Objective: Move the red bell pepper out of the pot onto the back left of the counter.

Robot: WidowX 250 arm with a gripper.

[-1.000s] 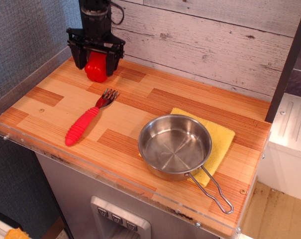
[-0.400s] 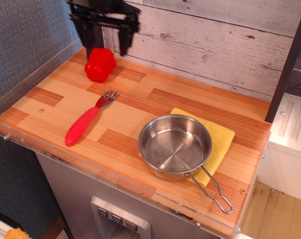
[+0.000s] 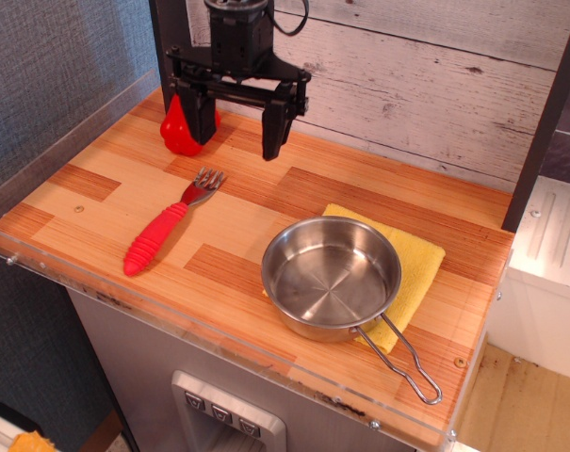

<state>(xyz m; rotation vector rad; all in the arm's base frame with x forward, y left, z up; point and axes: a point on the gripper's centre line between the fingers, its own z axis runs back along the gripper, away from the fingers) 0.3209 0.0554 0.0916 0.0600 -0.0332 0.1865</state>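
The glossy red lobed toy bell pepper (image 3: 179, 127) sits on the wooden counter (image 3: 237, 235) of light and reddish-brown plank patches, close to its back left corner, just in front of the whitewashed plank wall (image 3: 426, 75). Part of the pepper is hidden behind the left finger of the black gripper (image 3: 236, 121), so its stem cannot be made out. The gripper hangs beside the pepper, toward the middle of the back edge, with its jaws spread wide and nothing between them — the left finger overlaps the pepper in this view, and whether it touches cannot be told; the right finger points down toward bare wood.

The small shallow round shiny steel pot (image 3: 330, 275) stands near the front right corner, well apart from the pepper, and holds nothing. Its looped wire handle (image 3: 409, 363) reaches toward the front edge. Under the pot lies a folded yellow cloth (image 3: 419, 266), showing at the pot's right and back sides. A fork with a ribbed red handle (image 3: 164, 235) lies on the left half of the counter — between the pepper and the front left corner, its metal tines toward the back. A clear acrylic strip (image 3: 200, 330) runs along the front edge.
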